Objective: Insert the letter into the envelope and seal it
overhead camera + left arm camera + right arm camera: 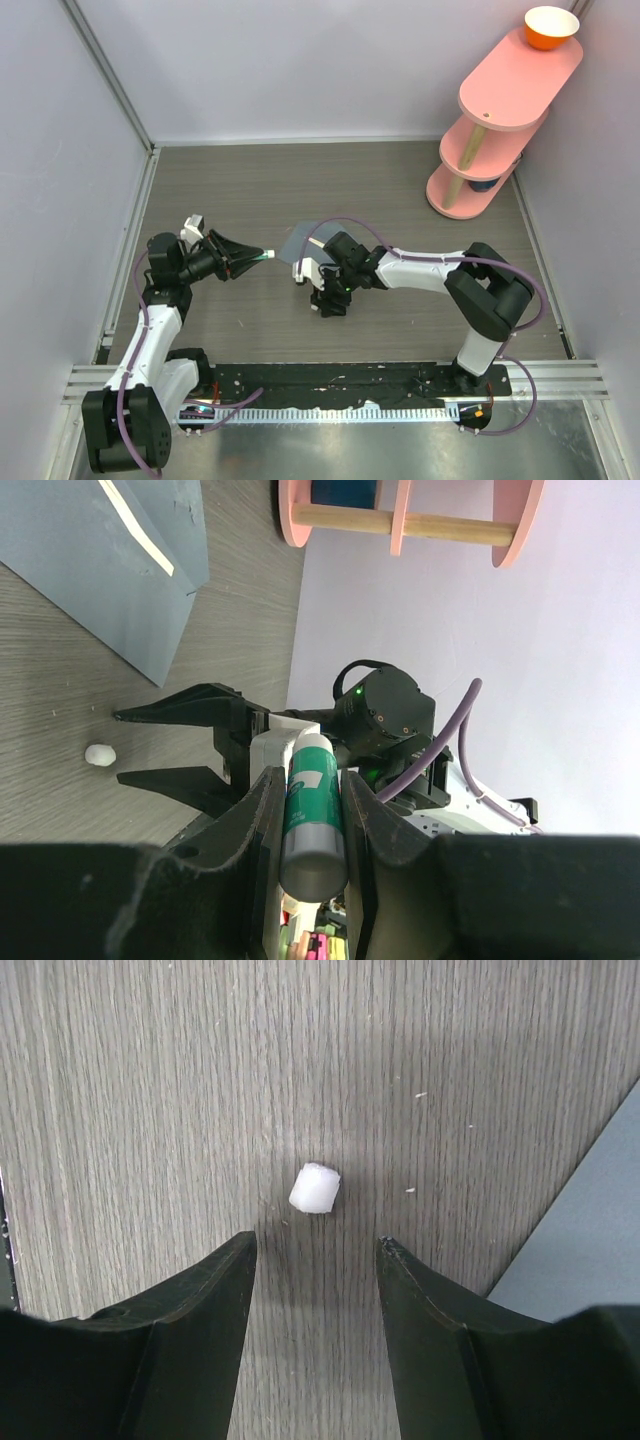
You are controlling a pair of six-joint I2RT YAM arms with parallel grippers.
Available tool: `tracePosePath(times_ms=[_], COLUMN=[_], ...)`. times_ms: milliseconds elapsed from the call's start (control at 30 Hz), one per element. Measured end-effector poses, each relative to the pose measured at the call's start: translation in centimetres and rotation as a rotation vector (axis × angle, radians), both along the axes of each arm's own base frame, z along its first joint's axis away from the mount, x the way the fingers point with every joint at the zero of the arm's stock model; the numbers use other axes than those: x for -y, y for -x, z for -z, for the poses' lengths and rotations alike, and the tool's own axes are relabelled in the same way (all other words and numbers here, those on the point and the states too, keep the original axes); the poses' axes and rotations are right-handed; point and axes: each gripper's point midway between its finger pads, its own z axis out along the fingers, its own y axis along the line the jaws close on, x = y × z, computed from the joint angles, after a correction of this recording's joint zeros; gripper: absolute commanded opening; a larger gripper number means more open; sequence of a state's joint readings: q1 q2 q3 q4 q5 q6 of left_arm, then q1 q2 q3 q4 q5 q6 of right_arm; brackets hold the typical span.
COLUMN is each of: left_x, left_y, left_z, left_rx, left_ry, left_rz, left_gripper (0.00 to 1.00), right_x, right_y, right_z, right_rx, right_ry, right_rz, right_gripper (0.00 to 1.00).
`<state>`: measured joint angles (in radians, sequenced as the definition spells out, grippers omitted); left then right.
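On the left, the left gripper (250,257) is squeezed tight on a glue stick (264,256). From above, the stick is only a tiny green tip poking toward the middle. The left wrist view shows it much better. It is a white tube with a green label, pinched between two black fingers (262,825).

In the middle, the envelope (297,242) lies flat on the grey wooden table (250,190). From above, the right arm covers part of it. The left wrist view shows a wide blue-grey piece of it with a pale strip (135,520) on it. The right wrist view shows just one corner, at its right side.

A small white lump (315,1188) sits on the table near the envelope, not touching it. Both wrist views show it, but it can only just be seen from above, at the left edge of the right gripper (315,1245). That gripper points down at the table with its fingers spread apart and holds nothing. The lump lies just past the gap between the fingertips.

Far to the right, in the back corner, stands a pink shelf (515,80) with an orange bowl (551,27) on top, well apart from both arms.
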<state>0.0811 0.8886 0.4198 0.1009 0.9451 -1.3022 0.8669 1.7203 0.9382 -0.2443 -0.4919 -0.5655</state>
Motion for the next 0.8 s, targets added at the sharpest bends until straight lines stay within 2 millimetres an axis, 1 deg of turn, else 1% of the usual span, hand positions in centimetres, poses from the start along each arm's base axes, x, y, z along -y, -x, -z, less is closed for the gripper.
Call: tracePosePath(times_ms=[200, 400, 667, 767, 800], left_x=[0.0, 0.0, 0.0, 0.0, 0.0], left_y=[0.0, 0.0, 0.0, 0.0, 0.0], left_z=[0.0, 0.0, 0.1, 0.1, 0.1], left_rx=[0.000, 0.000, 0.000, -0.001, -0.001], left_ry=[0.000, 0.000, 0.002, 0.002, 0.002], left_rz=[-0.002, -0.002, -0.002, -0.002, -0.002], left_gripper=[0.00, 0.00, 0.00, 0.00, 0.00], right_x=[-1.0, -2.1, -2.2, -2.2, -2.2], right_y=[0.0, 0.4, 0.2, 0.1, 0.0], right_z=[0.0, 0.0, 0.1, 0.2, 0.3], right_rx=[-0.002, 0.005, 0.028, 0.045, 0.051], right_ry=[-0.020, -0.035, -0.026, -0.023, -0.023], right_rz=[-0.002, -0.020, -0.014, -0.015, -0.015], right_gripper=[0.57, 0.50, 0.45, 0.41, 0.38])
